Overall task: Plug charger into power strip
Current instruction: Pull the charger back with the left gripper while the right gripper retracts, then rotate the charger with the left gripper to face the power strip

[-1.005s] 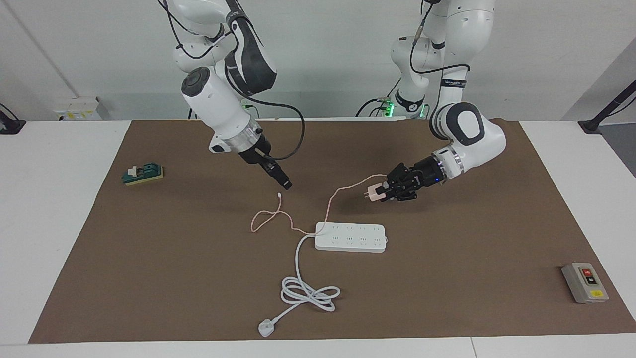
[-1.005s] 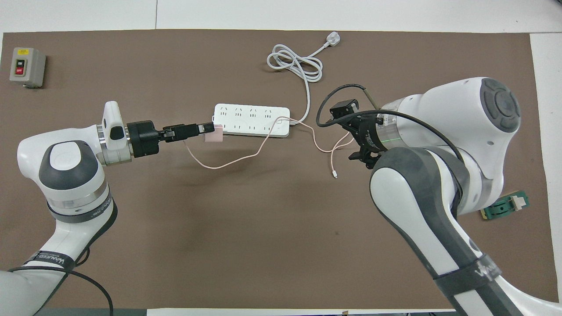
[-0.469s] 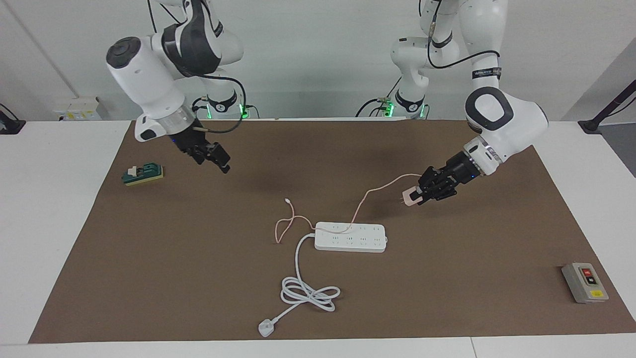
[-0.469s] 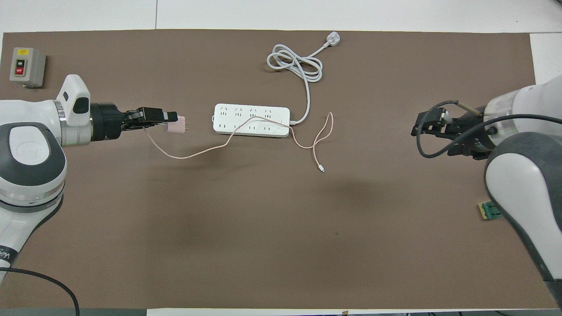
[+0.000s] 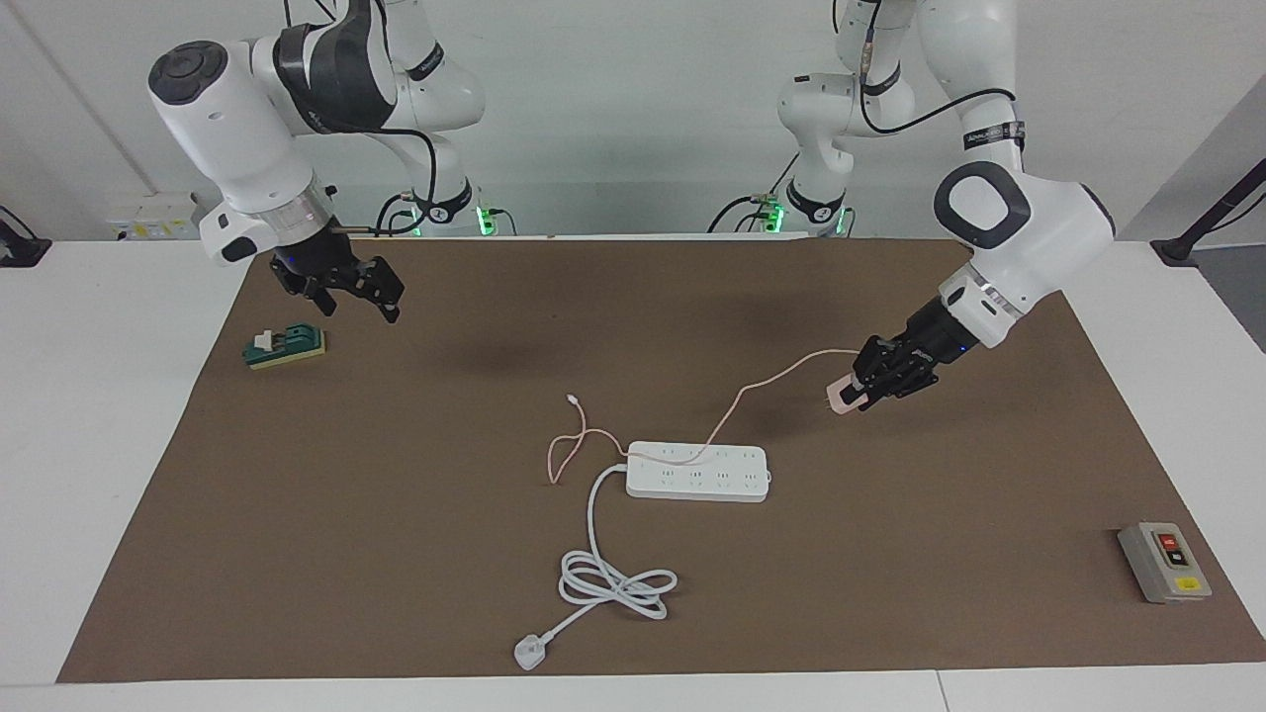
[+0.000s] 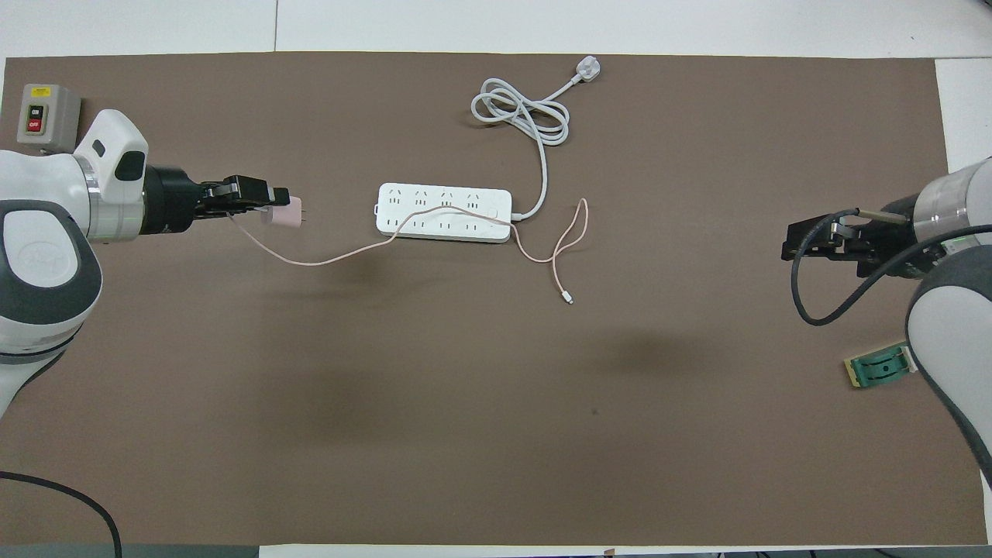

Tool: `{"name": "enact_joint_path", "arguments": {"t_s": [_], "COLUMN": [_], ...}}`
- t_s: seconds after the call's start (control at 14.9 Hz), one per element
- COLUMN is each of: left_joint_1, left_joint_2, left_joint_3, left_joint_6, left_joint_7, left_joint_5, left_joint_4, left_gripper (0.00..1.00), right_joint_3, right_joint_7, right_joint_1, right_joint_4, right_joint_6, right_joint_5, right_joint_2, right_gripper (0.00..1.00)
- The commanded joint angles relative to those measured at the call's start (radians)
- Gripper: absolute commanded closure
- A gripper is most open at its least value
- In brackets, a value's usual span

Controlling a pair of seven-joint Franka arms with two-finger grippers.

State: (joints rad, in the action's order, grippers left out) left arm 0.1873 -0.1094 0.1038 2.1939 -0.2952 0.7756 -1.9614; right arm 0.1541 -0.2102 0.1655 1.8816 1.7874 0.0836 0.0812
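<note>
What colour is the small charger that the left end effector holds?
Pale pink, like its thin cable. The charger in the left end effector shows best in the overhead view.

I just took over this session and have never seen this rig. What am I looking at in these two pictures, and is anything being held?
Two white robot arms work at a table covered by a brown mat. One picture faces the robots from across the table; the other looks down from above their own end, so its sides are flipped.

The left gripper is shut on the small pale pink cube-shaped charger, held in the air over the mat, toward the left arm's end from the long white multi-socket power strip. The charger's thin pink cable trails across the strip.

The right gripper is moving away, empty, in the air near a small green block. A grey box with a red and black switch and a yellow label and the strip's coiled white cord also lie on the mat.
</note>
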Motion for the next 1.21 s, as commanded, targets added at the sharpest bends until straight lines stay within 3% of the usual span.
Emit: {"name": "enact_joint_path", "arguments": {"t_s": [0.0, 0.4, 0.54, 0.67, 0.8, 1.14], "left_joint_1": [0.004, 0.006, 0.003, 0.003, 0.006, 0.001], "left_joint_2": [-0.021, -0.032, -0.029, -0.027, -0.029, -0.033], "left_joint_3": [0.004, 0.005, 0.007, 0.004, 0.004, 0.008], "left_joint_6": [0.029, 0.092, 0.089, 0.070, 0.012, -0.034], "left_joint_7": [0.071, 0.082, 0.178, 0.250, 0.377, 0.537], "left_joint_5": [-0.061, -0.154, -0.192, -0.386, -0.482, -0.513], "left_joint_4": [0.038, 0.036, 0.038, 0.097, 0.140, 0.168], "left_gripper": [1.00, 1.00, 1.00, 1.00, 1.00, 1.00], "right_joint_3": [0.001, 0.032, 0.030, 0.032, 0.032, 0.030], "right_joint_7": [0.095, 0.239, 0.244, 0.252, 0.281, 0.259], "right_joint_1": [-0.024, -0.041, -0.041, -0.041, -0.053, -0.061], "right_joint_4": [-0.025, -0.073, -0.088, -0.099, -0.104, -0.154], "right_joint_6": [-0.048, -0.080, -0.100, -0.105, -0.105, -0.144], "right_joint_5": [-0.016, -0.015, -0.015, -0.016, -0.016, -0.015], "right_joint_2": [0.017, 0.009, -0.001, -0.009, -0.012, -0.049], "right_gripper": [0.00, 0.00, 0.00, 0.00, 0.00, 0.00]}}
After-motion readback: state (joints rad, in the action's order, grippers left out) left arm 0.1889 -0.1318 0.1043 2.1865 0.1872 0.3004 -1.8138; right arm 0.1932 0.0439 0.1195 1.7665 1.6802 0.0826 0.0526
